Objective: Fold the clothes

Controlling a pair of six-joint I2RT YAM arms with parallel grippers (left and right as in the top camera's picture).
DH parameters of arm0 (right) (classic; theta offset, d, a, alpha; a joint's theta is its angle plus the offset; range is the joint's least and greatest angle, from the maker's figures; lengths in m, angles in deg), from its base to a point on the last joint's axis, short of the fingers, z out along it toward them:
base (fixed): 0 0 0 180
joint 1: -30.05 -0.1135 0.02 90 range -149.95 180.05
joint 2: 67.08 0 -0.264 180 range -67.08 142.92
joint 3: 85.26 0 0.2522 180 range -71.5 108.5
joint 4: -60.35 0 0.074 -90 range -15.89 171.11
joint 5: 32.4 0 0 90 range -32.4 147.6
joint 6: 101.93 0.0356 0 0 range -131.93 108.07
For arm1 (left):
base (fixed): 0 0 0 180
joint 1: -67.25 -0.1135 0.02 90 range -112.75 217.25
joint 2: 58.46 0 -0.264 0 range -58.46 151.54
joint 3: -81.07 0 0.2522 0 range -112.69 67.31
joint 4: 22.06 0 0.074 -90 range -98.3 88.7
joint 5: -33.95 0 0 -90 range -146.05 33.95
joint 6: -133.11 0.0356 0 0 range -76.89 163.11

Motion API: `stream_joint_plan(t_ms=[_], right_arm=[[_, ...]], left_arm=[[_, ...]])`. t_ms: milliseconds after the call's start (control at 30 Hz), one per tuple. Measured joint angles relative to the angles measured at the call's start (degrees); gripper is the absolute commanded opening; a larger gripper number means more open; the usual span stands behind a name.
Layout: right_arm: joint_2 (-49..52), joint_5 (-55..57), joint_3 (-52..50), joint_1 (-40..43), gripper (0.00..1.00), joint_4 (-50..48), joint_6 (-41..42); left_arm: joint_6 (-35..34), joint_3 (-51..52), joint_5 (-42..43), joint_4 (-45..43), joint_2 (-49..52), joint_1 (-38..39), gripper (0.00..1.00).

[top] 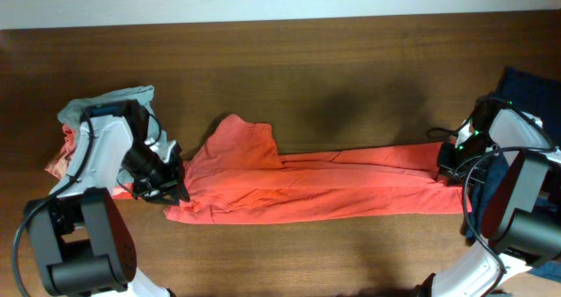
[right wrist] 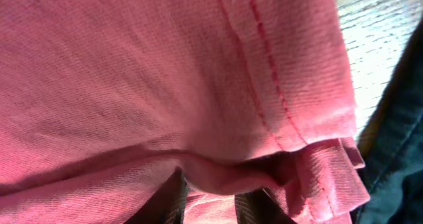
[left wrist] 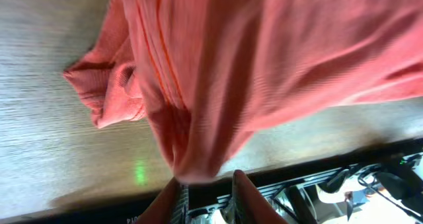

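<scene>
- Red shirt (top: 316, 187) lies pulled out in a long band across the middle of the bench (top: 351, 60), wider at its left end.
- Left fingers (top: 175, 190) sit at the shirt's left end, lower left of the overhead frame. The wrist view shows them part open at a gathered bunch of red cloth.
- Right fingers (top: 449, 167) sit at the shirt's right end, with a fold of the stitched edge lying between them.
- Grey shirt (top: 114, 100) is heaped at upper left.
- Navy garment (top: 530, 87) is at the right edge.
</scene>
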State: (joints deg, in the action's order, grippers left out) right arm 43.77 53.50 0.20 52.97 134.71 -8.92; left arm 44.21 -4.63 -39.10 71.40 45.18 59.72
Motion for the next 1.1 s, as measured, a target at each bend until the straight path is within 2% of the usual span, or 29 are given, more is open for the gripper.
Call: stream_joint_plan(t_ms=[267,400,500,633,767,1100], right_arm=[[0.0,0.0,0.0,0.0,0.3,-0.04,0.02],[0.0,0.0,0.0,0.0,0.3,-0.07,0.02],[0.0,-0.02,0.0,0.0,0.3,-0.39,0.02],[0.0,-0.02,0.0,0.0,0.31,-0.5,0.02],[0.0,-0.02,0.0,0.0,0.31,-0.66,0.04],[0.0,-0.02,0.0,0.0,0.31,-0.66,0.0]], left_arm=[[-0.02,-1.46,-0.07,0.39,-0.83,0.0,0.24],[-0.26,-8.68,0.39,-0.81,-4.11,-0.02,0.44],[-0.59,-14.1,1.68,-7.69,-7.28,0.2,0.5],[-0.57,-16.35,2.36,-15.43,-8.31,2.27,0.58],[0.5,-16.35,2.78,-19.04,-4.55,6.27,0.62],[3.89,-16.24,2.71,-30.32,12.96,13.86,0.62]])
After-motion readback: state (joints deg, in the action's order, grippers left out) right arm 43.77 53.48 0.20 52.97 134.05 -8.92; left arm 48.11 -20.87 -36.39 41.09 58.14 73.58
